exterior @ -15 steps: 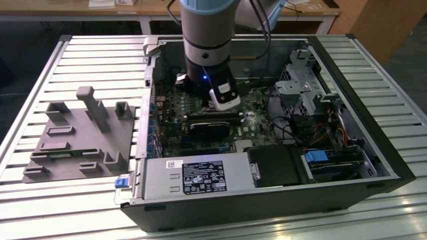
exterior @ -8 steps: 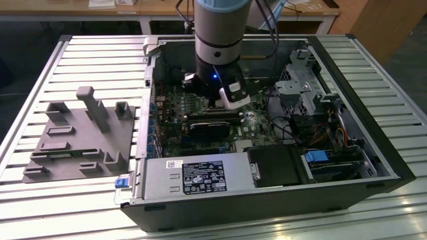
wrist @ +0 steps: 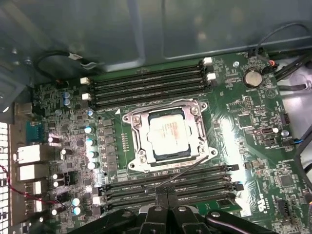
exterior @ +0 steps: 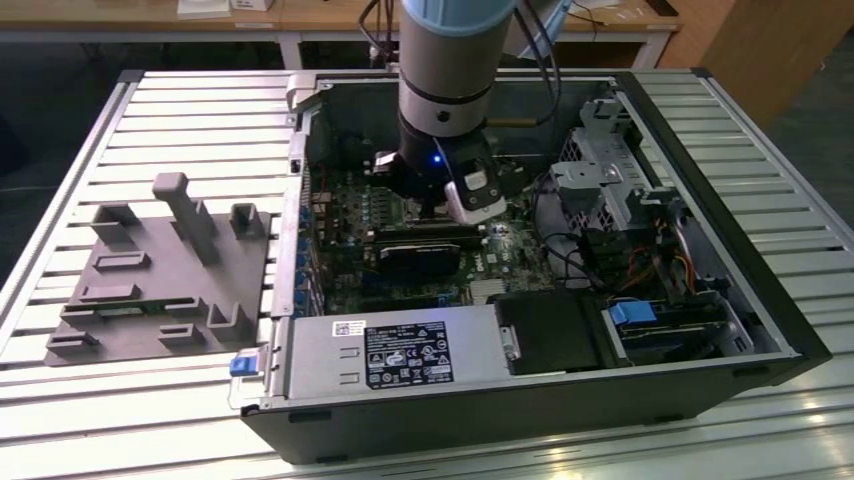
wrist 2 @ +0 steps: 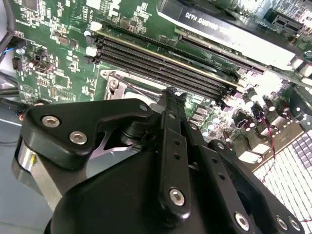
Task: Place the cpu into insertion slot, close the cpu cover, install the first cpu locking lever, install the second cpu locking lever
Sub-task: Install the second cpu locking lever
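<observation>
Hiding socket edge, gripper point(wrist: 167, 197), cpu cover point(wrist: 168, 134) closed

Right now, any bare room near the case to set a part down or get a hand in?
Free: slatted table beyond the grey fixture, and the strip in front of the case. Crowded: inside the case, where the gripper hangs over the memory slots beside the cpu; drive bays and cables fill the exterior view's right.

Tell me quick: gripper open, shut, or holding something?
Gripper: shut, fingers pressed together and empty, above the memory slots beside the cpu cover, which is down over the cpu.
</observation>
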